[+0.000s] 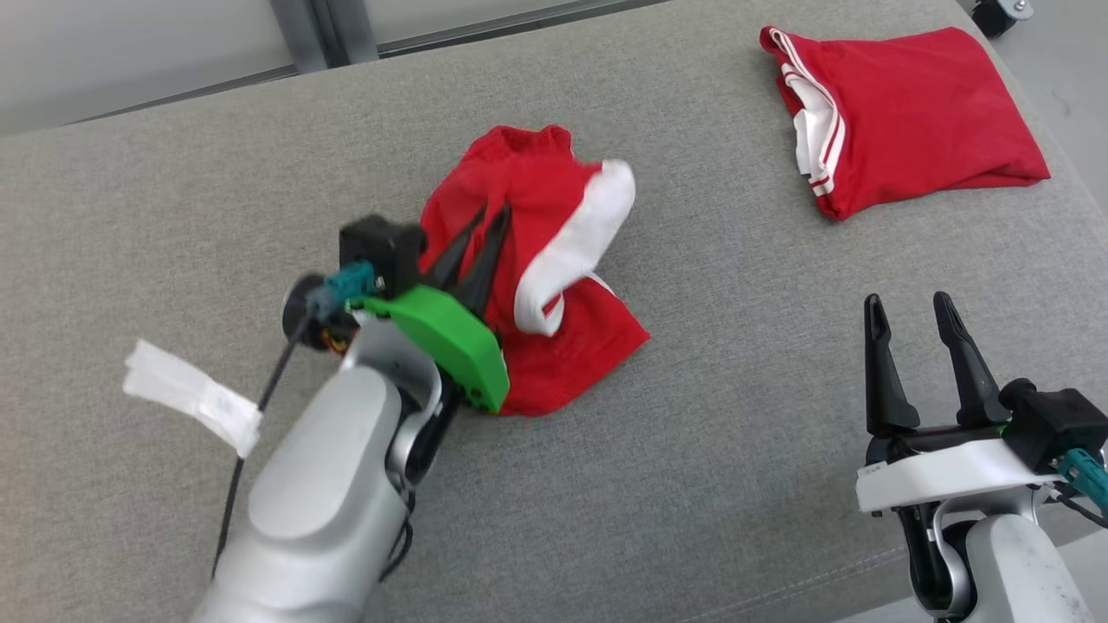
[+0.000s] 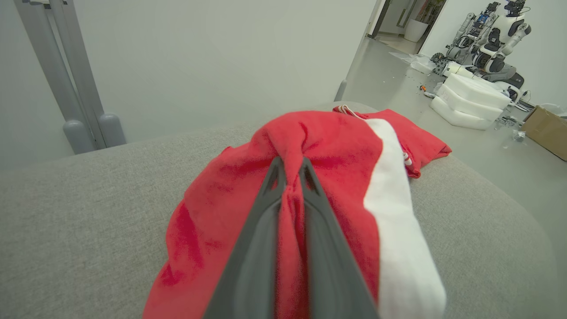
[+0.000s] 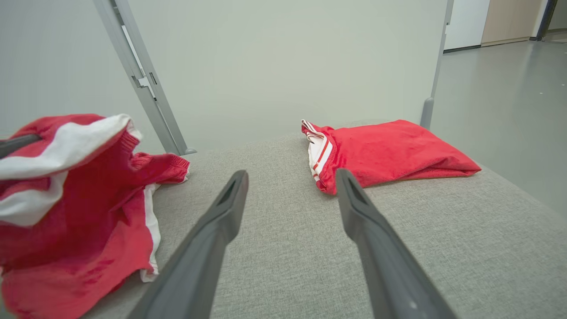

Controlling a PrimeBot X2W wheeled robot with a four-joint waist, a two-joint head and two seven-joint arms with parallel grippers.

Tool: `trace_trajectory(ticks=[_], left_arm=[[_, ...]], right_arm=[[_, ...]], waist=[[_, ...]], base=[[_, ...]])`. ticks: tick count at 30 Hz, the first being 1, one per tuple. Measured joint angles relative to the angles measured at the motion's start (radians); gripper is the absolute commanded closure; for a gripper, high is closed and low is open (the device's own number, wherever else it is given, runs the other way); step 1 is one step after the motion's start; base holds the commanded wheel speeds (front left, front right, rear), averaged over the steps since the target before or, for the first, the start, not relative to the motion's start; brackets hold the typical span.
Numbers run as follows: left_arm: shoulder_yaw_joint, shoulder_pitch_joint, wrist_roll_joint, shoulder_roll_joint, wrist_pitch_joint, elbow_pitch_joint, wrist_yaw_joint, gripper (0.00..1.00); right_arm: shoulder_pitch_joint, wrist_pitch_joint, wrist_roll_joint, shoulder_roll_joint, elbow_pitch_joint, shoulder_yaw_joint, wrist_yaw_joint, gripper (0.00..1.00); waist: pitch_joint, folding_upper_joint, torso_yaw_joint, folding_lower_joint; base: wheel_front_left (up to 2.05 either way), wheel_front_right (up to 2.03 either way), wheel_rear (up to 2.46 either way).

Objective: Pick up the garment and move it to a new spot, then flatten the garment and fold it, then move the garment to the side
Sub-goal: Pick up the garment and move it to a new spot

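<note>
Left wrist view: the garment (image 2: 212,208) is clamped in the left gripper (image 2: 291,165), the right gripper (image 1: 909,305) spread wide — a slow, clear lift is advised.

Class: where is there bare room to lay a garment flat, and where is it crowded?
Bare: the stretch between the crumpled garment and the right gripper, and the far left. Crowded: the far right corner, under the folded garment.

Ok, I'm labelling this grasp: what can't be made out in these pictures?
- Left wrist view: folded red garment mostly hidden behind the crumpled red garment.
- Head view: left gripper covers the crumpled red garment's near-left edge.
- Right wrist view: crumpled red garment cut off by the left edge.
</note>
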Motion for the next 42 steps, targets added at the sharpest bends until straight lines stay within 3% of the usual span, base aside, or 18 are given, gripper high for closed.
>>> trace_trajectory(ticks=[3, 4, 5, 6, 12, 21, 30, 36, 42], left_arm=[[-0.026, 0.084, -0.003, -0.002, -0.024, 0.04, 0.002, 1.0], [-0.033, 0.099, -0.002, -0.002, -0.032, 0.048, 0.002, 0.71], [-0.04, 0.112, -0.002, -0.002, -0.042, 0.057, 0.002, 0.24], [-0.044, 0.116, -0.001, -0.003, -0.053, 0.061, 0.002, 0.0], [-0.017, 0.111, 0.007, 0.003, -0.151, 0.053, 0.012, 0.0], [0.091, 0.149, 0.039, 0.095, -0.208, -0.014, 0.063, 0.0], [0.299, 0.339, 0.102, 0.162, -0.212, -0.223, 0.1, 0.0], [0.432, 0.495, 0.145, 0.154, -0.213, -0.332, 0.089, 0.0], [0.504, 0.612, 0.188, 0.126, -0.213, -0.359, 0.045, 0.0]], right_arm=[[0.001, 0.0, 0.0, 0.0, 0.003, 0.004, 0.0, 0.0], [0.003, 0.0, -0.001, -0.001, 0.005, 0.004, 0.0, 0.0], [0.004, 0.0, -0.001, -0.002, 0.005, 0.003, 0.0, 0.0], [0.005, 0.0, -0.001, -0.005, 0.005, 0.002, 0.0, 0.0], [0.022, 0.0, -0.002, -0.019, 0.007, 0.006, 0.0, 0.0], [0.059, 0.0, -0.007, -0.032, 0.011, 0.007, 0.0, 0.0], [0.084, 0.0, -0.007, -0.037, 0.008, 0.018, 0.0, 0.0], [0.099, 0.0, -0.006, -0.036, 0.006, 0.025, 0.0, 0.0], [0.105, 0.0, -0.002, -0.037, 0.009, 0.028, 0.0, 0.0]], waist=[[-0.002, 0.0, 0.012, 0.0], [-0.003, 0.0, 0.015, 0.0], [-0.005, 0.0, 0.02, 0.0], [-0.007, 0.0, 0.026, 0.0], [-0.035, 0.0, 0.062, 0.0], [-0.108, 0.0, 0.115, 0.0], [-0.167, 0.0, 0.172, 0.0], [-0.181, 0.0, 0.195, 0.0], [-0.19, 0.0, 0.206, 0.0]], base=[[0.0, 0.0, 0.0], [0.0, 0.0, 0.0], [0.0, 0.0, 0.0], [0.0, 0.0, 0.0], [0.0, 0.0, 0.0], [0.0, 0.0, 0.0], [0.0, 0.0, 0.0], [0.0, 0.0, 0.0], [0.0, 0.0, 0.0]])
